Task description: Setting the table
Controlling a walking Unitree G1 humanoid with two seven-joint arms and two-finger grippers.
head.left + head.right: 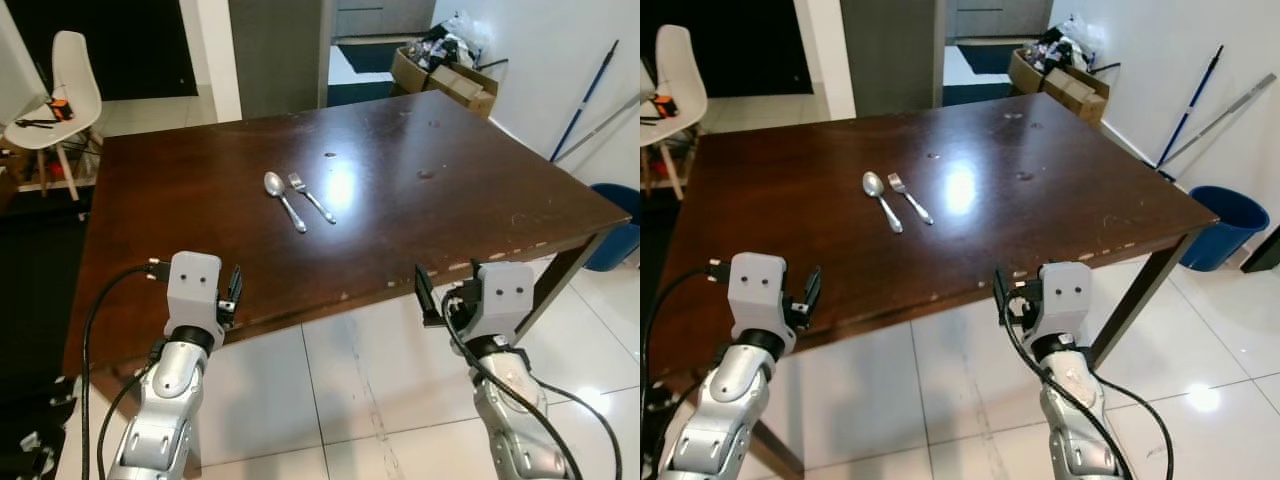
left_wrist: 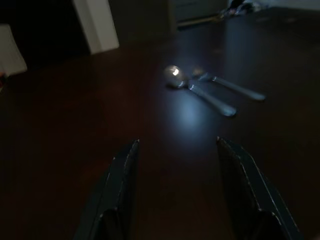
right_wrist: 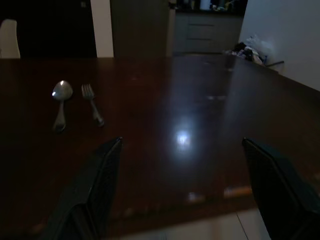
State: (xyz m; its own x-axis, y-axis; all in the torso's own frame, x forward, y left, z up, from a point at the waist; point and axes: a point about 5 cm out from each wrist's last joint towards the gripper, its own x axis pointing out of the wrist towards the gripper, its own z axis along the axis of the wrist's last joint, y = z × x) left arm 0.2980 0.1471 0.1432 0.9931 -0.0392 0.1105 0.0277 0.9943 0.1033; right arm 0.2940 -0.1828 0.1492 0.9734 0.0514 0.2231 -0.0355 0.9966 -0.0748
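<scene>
A spoon [image 1: 282, 198] and a fork [image 1: 311, 197] lay side by side near the middle of a dark brown wooden table [image 1: 180, 210], just apart and not touching, the spoon on the robot's left. Their long axes ran nearly parallel, from about 11 o'clock at the far end to 5 o'clock at the near end. The spoon's bowl and the fork's tines pointed away from the robot toward 11 o'clock, and both handles pointed back toward the near edge. A bright patch of reflected light sat on the tabletop just to the right of the fork.

The left gripper [image 1: 232, 296] hovered at the near edge of the table, at about 7 o'clock from the cutlery and well apart from it. Its fingers [image 2: 120, 190] stood spread with nothing between them. The right gripper [image 1: 428, 298] hung at the same edge, at about 4 o'clock from the cutlery, also well apart; its fingers [image 3: 95, 190] were wide apart and empty.

Beyond the table, a white chair [image 1: 58, 95] with small items on its seat stood at 10 o'clock. Cardboard boxes [image 1: 445, 72] sat on the floor by the wall at 1 o'clock, a blue-handled pole [image 1: 583, 98] leaned against the wall at 2 o'clock, and a blue bin [image 1: 1226, 226] stood at 3 o'clock on the glossy white tiled floor [image 1: 340, 385].
</scene>
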